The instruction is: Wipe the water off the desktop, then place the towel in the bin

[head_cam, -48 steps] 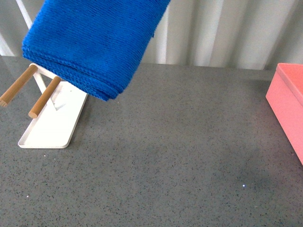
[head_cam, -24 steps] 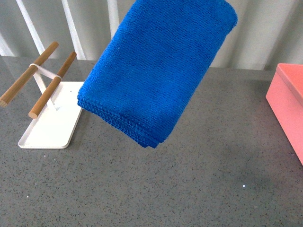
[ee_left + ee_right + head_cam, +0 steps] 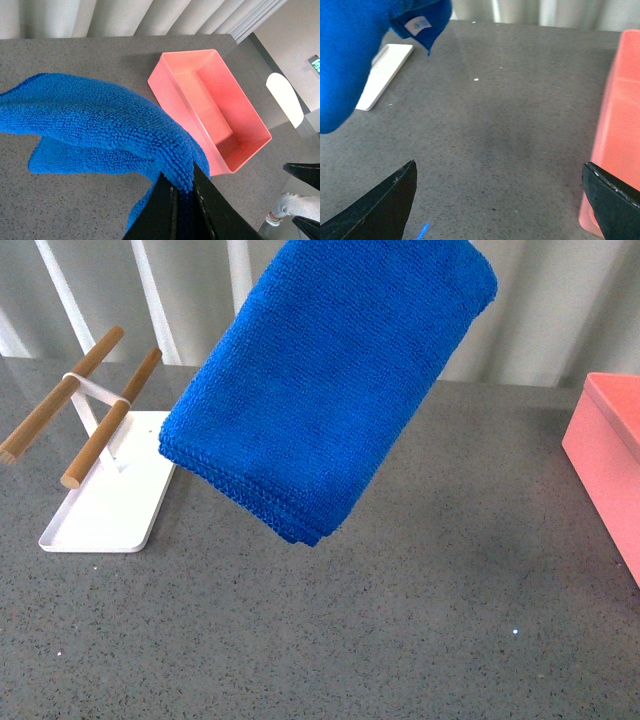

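the left gripper [image 3: 181, 195] pinches an edge of the folded blue towel [image 3: 330, 380], which hangs above the desktop [image 3: 420, 620], well apart from the pink bin [image 3: 605, 465]. farther from the bin, the white tray [image 3: 110, 510] with wooden rods [image 3: 100, 435] has one corner hidden by the towel. the right gripper [image 3: 500, 200] is spread wide beside the bin.

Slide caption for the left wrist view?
Left gripper pinches the blue towel above the grey desktop, with the empty pink bin nearby.

Open across the bare counter [image 3: 430, 630] between the white tray [image 3: 110, 515] with wooden rods [image 3: 105, 425], left, and the bin [image 3: 605, 455], right. Blocked higher up, mid-scene, by the hanging towel [image 3: 330, 390].
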Robot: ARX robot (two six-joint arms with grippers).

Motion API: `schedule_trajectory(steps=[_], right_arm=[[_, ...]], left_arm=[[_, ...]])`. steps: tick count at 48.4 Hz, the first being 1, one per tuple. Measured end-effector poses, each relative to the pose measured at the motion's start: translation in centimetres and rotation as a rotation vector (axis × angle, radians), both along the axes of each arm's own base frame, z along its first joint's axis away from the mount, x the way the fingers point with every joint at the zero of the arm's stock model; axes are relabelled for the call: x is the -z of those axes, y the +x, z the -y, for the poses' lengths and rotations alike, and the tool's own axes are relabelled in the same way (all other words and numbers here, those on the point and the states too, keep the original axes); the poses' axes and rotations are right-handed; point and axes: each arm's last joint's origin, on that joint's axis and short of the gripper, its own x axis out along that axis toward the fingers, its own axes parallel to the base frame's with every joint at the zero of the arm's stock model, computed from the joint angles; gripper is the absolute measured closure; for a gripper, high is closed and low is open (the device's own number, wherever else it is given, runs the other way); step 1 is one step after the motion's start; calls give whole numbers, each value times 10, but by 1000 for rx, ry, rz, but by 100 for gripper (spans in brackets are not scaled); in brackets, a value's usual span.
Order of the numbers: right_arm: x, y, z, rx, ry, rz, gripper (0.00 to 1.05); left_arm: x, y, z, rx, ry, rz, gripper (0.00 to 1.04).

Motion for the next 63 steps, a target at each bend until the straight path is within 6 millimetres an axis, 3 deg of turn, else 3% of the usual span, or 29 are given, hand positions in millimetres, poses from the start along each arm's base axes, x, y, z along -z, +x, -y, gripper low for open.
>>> schedule_trajectory(steps=[8,14,20,34,53,63], right_arm=[[3,45,-11,-219,85,13,7],[6,65,-23,-294,103,27,7],[14,96,-46,-373,152,14,7],[24,134,-99,-520,274,35,7],[26,169,-137,-574,386,22,7],[22,175,-147,-573,397,27,43]], left_arm=[[0,0,0,0,0,0,101],[0,0,0,0,0,0,101],[0,0,0,0,0,0,101],[0,0,0,0,0,0,101],[0,0,0,-1,0,0,101],[0,0,0,-1,1,0,101]])
